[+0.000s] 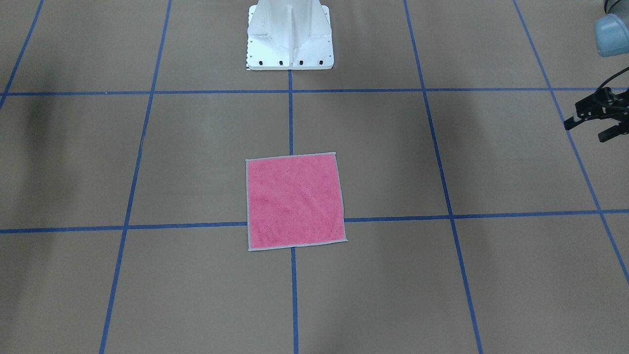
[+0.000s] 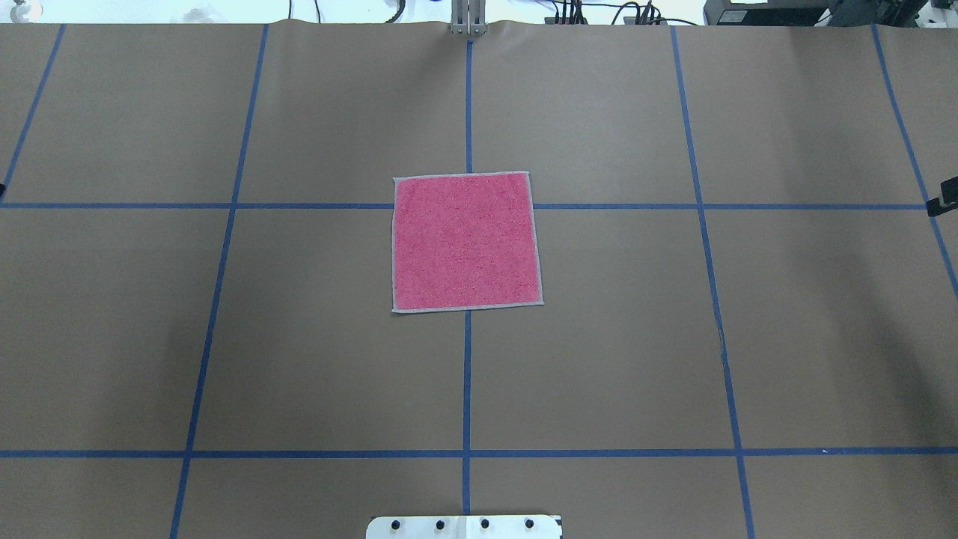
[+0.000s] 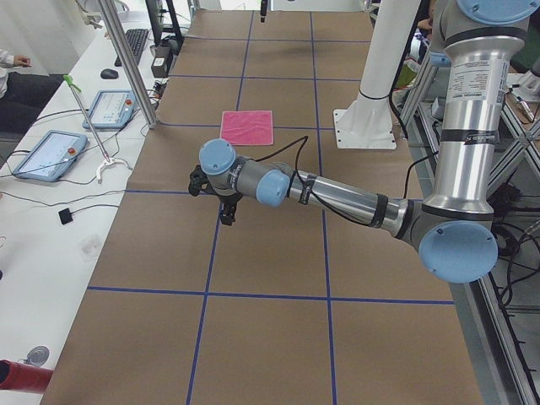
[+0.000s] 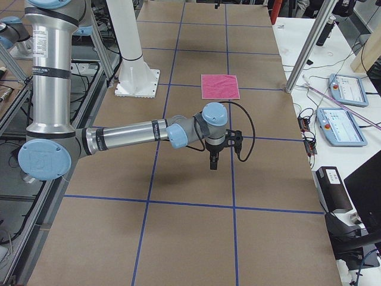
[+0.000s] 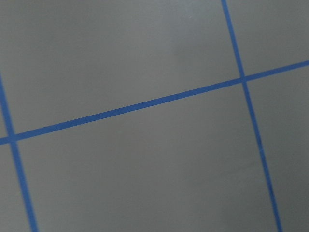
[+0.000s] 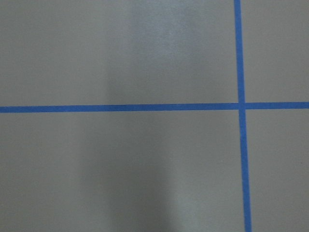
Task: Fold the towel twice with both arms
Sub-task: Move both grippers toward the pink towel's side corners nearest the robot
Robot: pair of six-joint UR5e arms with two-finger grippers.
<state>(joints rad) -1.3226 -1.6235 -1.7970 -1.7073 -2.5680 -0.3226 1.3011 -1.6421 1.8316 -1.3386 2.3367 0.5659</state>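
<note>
The left arm (image 3: 337, 196) is extended low over the bench (image 2: 823, 337). Its upper section stands upright beside the robot and its forearm runs nearly level. The left gripper (image 1: 588, 129) is held above the bench surface toward the robot's left end. Its fingers (image 1: 570, 123) are spread apart and nothing is held between them.

The right arm (image 4: 125, 136) is posed in like manner on the opposite side, with the forearm nearly level. The right gripper (image 4: 212, 159) is pointed down above the bench. Its fingers are spread apart, though only a sliver of it is seen in the overhead view.

The towel (image 2: 465, 241) is laid flat and unfolded, pink face up, at the middle of the bench. It lies in front of the white pedestal (image 1: 290, 37) but apart from it, and it covers a crossing of the blue tape lines (image 2: 299, 454). Both grippers are well apart from the towel, one to each side.

Each wrist view is filled by the brown bench covering and a tape crossing. Two control tablets (image 3: 46, 154) are placed on a white side table (image 3: 34, 253) along the bench edge opposite the robot.
</note>
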